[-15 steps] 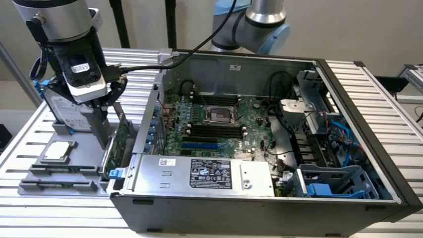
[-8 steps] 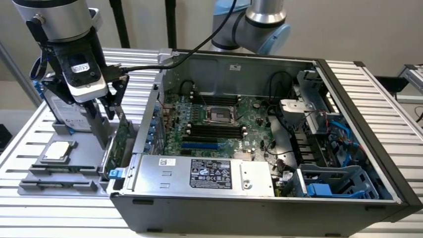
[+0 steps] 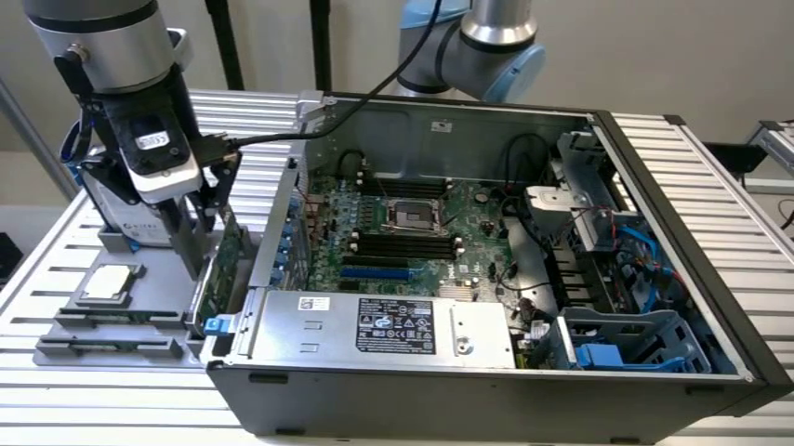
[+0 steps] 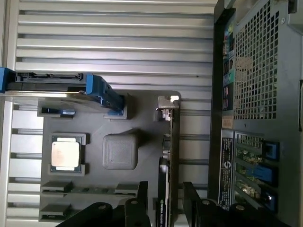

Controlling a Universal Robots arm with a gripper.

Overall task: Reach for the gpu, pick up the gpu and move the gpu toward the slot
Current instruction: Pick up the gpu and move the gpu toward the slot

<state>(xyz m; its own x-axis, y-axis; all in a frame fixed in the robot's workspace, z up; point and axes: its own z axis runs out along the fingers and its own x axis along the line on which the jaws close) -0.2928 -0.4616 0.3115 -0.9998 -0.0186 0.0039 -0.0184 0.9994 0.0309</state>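
Slatted table [image 4: 118, 42]: end effector [image 4: 164, 191] straddles gpu [image 4: 174, 137] (upright).

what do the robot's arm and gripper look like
The arm is built from silver-grey metal tubes with light blue caps on the joints. Its wrist section is a silver cylinder. Below that, the gripper has a boxy grey and black housing with a small white label. A black cable plugs into its side. The fingers are flat and black.
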